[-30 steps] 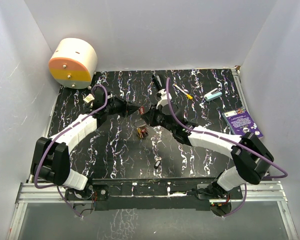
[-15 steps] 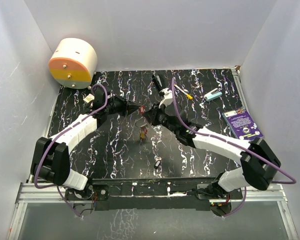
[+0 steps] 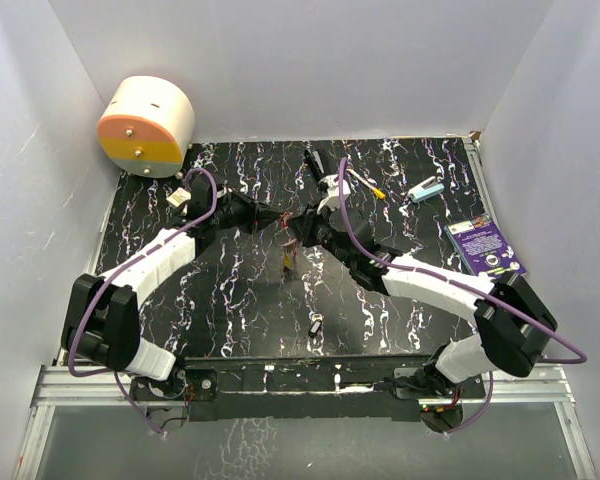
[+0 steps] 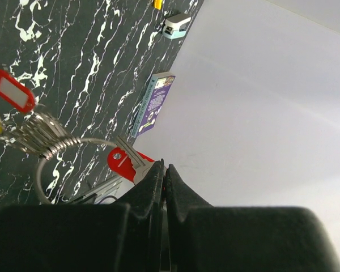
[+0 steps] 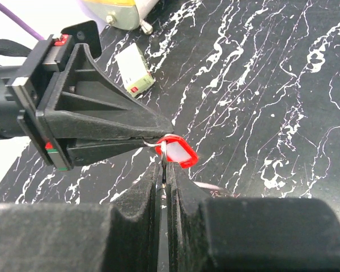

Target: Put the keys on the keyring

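Observation:
My left gripper [image 3: 280, 218] and right gripper [image 3: 296, 226] meet tip to tip above the middle of the table. The left gripper [image 4: 164, 168] is shut on the head of a silver key [image 4: 123, 161] and a red tag. The key's blade lies at the thin silver keyring [image 4: 73, 140]. My right gripper [image 5: 165, 170] is shut on a thin metal edge that looks like the keyring, just under the red tag [image 5: 178, 152]. A bunch of keys [image 3: 288, 262] and a red tag [image 4: 11, 93] hang from the ring. A black key [image 3: 315, 326] lies alone near the front.
A cream and orange round container [image 3: 147, 125] stands at the back left, with a small white box [image 3: 178, 196] near it. At the back right lie a white stick with a yellow tip [image 3: 365, 183], a teal item [image 3: 426, 189] and a purple card [image 3: 483, 246].
The right gripper has moved slightly up and toward the left gripper's tip. The hanging bunch has swung a little to the right. The left arm has stayed put.

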`<action>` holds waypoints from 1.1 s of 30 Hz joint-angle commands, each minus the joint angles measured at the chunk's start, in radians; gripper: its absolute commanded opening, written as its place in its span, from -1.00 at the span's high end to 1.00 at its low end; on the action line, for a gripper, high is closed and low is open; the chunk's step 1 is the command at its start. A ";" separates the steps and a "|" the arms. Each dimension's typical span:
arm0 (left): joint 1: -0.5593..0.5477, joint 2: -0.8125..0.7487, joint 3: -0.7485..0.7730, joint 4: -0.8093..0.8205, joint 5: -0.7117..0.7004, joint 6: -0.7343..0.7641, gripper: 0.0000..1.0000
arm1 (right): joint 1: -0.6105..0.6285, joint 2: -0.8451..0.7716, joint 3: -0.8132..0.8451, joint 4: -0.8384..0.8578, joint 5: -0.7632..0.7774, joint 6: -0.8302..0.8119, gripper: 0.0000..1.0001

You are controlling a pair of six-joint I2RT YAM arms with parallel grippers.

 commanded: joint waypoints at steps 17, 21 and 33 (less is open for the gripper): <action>-0.040 -0.004 0.026 -0.006 -0.010 -0.031 1.00 | 0.016 0.020 0.032 0.143 0.003 -0.002 0.85; -0.040 -0.006 0.026 -0.014 -0.008 -0.029 1.00 | 0.026 0.032 0.029 0.150 0.007 0.002 0.85; -0.026 -0.009 0.042 -0.010 -0.003 -0.040 1.00 | 0.035 0.054 -0.004 0.172 0.016 0.027 0.84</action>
